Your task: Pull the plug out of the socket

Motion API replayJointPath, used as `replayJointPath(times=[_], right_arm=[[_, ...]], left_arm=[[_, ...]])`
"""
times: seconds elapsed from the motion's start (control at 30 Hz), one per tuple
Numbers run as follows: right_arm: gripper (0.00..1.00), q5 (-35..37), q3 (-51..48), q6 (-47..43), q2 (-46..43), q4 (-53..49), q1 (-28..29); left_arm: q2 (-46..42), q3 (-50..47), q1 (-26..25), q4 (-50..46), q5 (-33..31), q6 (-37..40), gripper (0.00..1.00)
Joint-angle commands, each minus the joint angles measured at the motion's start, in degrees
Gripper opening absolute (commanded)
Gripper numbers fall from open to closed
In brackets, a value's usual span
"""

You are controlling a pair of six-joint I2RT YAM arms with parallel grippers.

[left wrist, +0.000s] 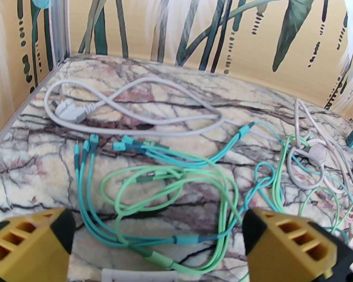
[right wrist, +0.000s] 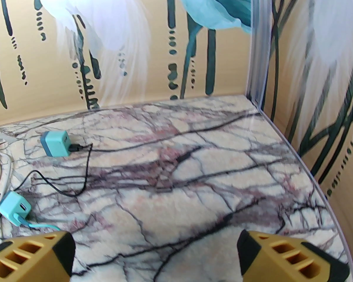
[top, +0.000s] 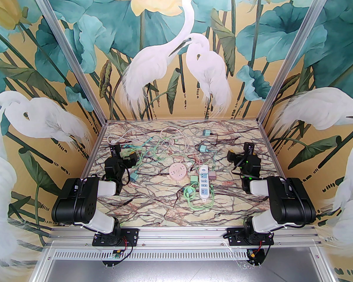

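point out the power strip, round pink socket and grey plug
power strip (top: 204, 184), top external view, middle of its body
round pink socket (top: 177, 171), top external view, centre of its top
grey plug (left wrist: 69, 112), left wrist view, plug head

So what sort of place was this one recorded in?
Probably a staged robot test cell, not a home: printed heron-and-lotus wall panels on aluminium posts, a marble-pattern tabletop, and a white power strip among loose cables.

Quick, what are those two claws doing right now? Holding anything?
Left gripper: open, holding nothing.
Right gripper: open, holding nothing.
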Motion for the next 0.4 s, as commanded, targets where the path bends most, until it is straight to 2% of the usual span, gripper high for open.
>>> replayJointPath(times=[0.0,0.37], right_arm=[[0.99,0.08,0.89,-0.82,0.29,-1.79,0.39],[0.99,0.51,1.12,-1.50,0.31,-2.33,0.87]], left_arm=[[-0.07,0.70,-0.15,1.78,1.92,1.14,1.00],[-0.02,0.69,-0.15,1.81,1.92,1.19,1.00]])
